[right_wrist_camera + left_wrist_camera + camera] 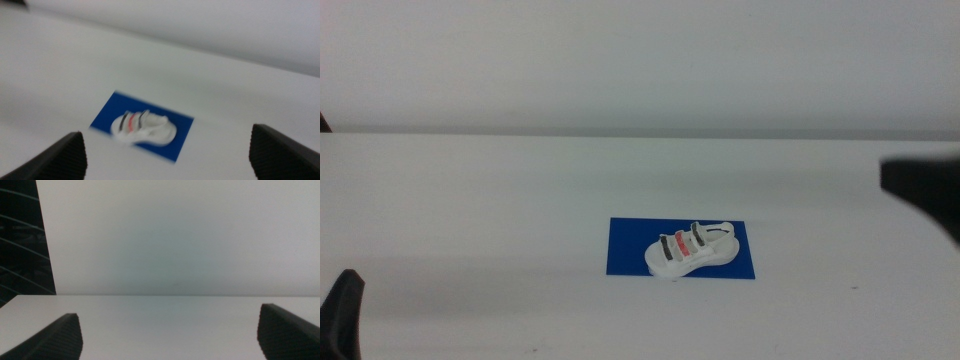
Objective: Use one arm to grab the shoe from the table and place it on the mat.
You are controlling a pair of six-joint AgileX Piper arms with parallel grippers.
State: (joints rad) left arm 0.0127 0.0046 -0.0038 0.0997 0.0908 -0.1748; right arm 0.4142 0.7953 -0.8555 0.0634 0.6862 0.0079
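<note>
Shoe (690,249) is already sitting on the mat (625,250), sole down, and it overhangs the mat's near edge a touch at the toe end, so judging from how things lie the placing part looks done. Mat is the landmark here: it lies flat on the table (470,200), roughly mid-table, and the shoe takes up the right-hand half of it with bare blue showing on the other side. Right gripper (165,155) is up and well off to the right of the mat, nothing between its fingers, jaws spread wide with the shoe and mat visible in the gap, far from touching either. In the middle view it's just a dark blurry shape (920,190) at the right edge, well apart from the mat, and the right wrist picture is smeared too, so I'd guess that arm is on the move rather than parked, can't say which way. Makes sense for it to be open and clear: a shoe resting on the mat needs no holding. Left gripper (170,335) waits far to the left of the mat, raised above the table, fingers also spread and empty, looking out over bare table and wall, not at the mat at all. Only its tip (345,315) shows in the middle view.
</note>
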